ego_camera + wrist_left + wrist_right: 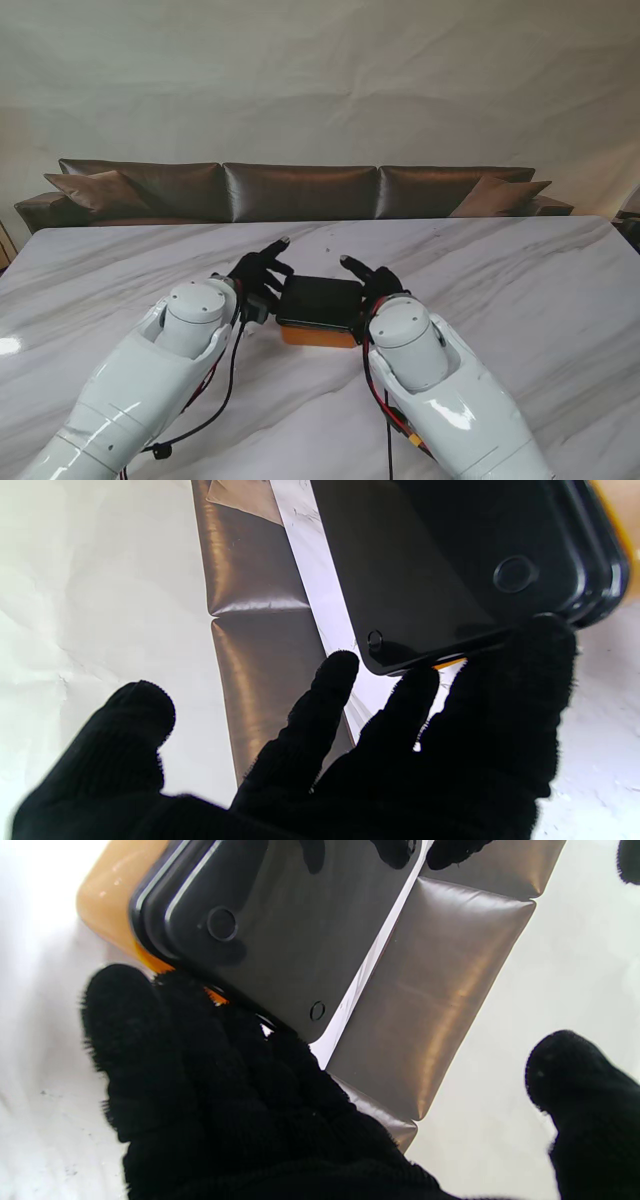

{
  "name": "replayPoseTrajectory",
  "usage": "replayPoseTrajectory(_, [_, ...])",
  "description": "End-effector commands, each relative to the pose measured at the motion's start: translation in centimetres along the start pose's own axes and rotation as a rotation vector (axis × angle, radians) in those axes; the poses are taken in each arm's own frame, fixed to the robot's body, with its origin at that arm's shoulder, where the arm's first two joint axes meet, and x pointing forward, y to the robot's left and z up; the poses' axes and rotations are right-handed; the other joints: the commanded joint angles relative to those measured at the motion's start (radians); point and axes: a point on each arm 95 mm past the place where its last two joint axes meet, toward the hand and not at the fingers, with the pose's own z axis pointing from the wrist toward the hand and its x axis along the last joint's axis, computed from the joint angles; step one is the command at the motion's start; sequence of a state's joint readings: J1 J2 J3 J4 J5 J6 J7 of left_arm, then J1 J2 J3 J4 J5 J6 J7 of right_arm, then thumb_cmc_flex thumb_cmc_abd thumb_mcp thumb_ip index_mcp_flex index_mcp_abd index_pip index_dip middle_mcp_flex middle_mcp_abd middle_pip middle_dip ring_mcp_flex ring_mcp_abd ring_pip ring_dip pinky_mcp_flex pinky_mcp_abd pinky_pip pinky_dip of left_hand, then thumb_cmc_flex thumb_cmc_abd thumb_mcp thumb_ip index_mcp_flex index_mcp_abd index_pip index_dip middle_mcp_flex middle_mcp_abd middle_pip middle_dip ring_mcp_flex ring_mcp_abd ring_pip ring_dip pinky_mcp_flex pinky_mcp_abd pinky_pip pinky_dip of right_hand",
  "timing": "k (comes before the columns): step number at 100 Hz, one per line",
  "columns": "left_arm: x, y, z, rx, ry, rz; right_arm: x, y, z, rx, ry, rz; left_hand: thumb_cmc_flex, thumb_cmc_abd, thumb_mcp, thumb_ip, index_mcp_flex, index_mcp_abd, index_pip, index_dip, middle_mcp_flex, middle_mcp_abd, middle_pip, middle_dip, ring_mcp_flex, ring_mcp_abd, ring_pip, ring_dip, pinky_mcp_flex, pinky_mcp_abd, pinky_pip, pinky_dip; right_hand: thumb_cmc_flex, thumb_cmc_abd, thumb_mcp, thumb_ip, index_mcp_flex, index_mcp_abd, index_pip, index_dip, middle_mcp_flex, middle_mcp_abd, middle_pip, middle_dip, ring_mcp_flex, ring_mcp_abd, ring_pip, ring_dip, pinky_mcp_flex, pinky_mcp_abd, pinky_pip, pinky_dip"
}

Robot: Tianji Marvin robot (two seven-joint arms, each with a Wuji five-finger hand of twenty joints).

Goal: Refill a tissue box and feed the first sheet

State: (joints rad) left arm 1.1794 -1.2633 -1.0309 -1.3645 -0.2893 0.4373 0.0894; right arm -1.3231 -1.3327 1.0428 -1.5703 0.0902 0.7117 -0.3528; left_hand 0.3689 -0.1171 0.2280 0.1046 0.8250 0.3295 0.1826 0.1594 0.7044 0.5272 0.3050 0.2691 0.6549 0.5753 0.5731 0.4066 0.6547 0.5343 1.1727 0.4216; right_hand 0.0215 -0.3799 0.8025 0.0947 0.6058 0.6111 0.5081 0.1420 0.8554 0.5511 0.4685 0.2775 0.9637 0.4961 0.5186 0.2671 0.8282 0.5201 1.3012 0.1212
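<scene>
The tissue box sits on the marble table (520,300) between my two hands, a glossy black panel (320,300) uppermost over an orange body (318,337). My black-gloved left hand (258,275) is at its left end. In the left wrist view the fingers (510,680) touch the black panel's (450,555) edge, with the thumb spread apart. My right hand (370,280) is at the right end. Its fingers (165,1040) rest against the panel's (280,930) rim beside the orange body (105,895), thumb (590,1100) held away. No tissue is visible.
A brown leather sofa (300,190) runs behind the table's far edge. Black and red cables (215,400) hang under both forearms near me. Bare marble stretches to either side of the box.
</scene>
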Motion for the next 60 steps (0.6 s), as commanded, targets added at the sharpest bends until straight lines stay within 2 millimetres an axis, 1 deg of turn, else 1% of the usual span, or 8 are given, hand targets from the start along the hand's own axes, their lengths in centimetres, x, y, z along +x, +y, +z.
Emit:
replayPoseTrajectory(1, [1.3, 3.0, 0.0, -0.095, 0.036, -0.026, 2.0, -1.4, -0.6, 0.064, 0.057, 0.028, -0.012, 0.024, 0.001, -0.007, 0.018, 0.002, 0.014, -0.005, 0.061, -0.150, 0.123, 0.059, 0.055, -0.095, 0.100, 0.013, 0.029, -0.071, 0.058, 0.001, 0.001, 0.015, -0.008, -0.004, 0.058, -0.186, 0.075, 0.029, 0.017, -0.126, 0.036, 0.001, 0.028, -0.105, 0.029, 0.015, 0.018, -0.146, -0.009, 0.011])
replayPoseTrajectory(31, [1.2, 3.0, 0.5, -0.097, 0.029, -0.022, 2.1, -1.2, 0.2, 0.067, 0.054, 0.029, -0.012, 0.024, 0.001, -0.007, 0.018, 0.002, 0.015, -0.004, 0.062, -0.152, 0.124, 0.059, 0.054, -0.094, 0.099, 0.013, 0.028, -0.071, 0.058, 0.001, 0.001, 0.015, -0.008, -0.004, 0.057, -0.186, 0.075, 0.029, 0.017, -0.125, 0.035, 0.001, 0.028, -0.105, 0.028, 0.015, 0.018, -0.146, -0.009, 0.011])
replayPoseTrajectory(60, [1.0, 3.1, 0.9, -0.105, 0.023, -0.023, 1.4, -1.3, 0.7, 0.076, 0.035, 0.032, -0.012, 0.025, 0.001, -0.007, 0.018, 0.002, 0.015, -0.004, 0.060, -0.151, 0.124, 0.060, 0.053, -0.094, 0.100, 0.013, 0.028, -0.071, 0.058, 0.001, 0.000, 0.016, -0.008, -0.004, 0.057, -0.185, 0.075, 0.029, 0.017, -0.125, 0.036, 0.001, 0.028, -0.107, 0.029, 0.015, 0.018, -0.146, -0.009, 0.011])
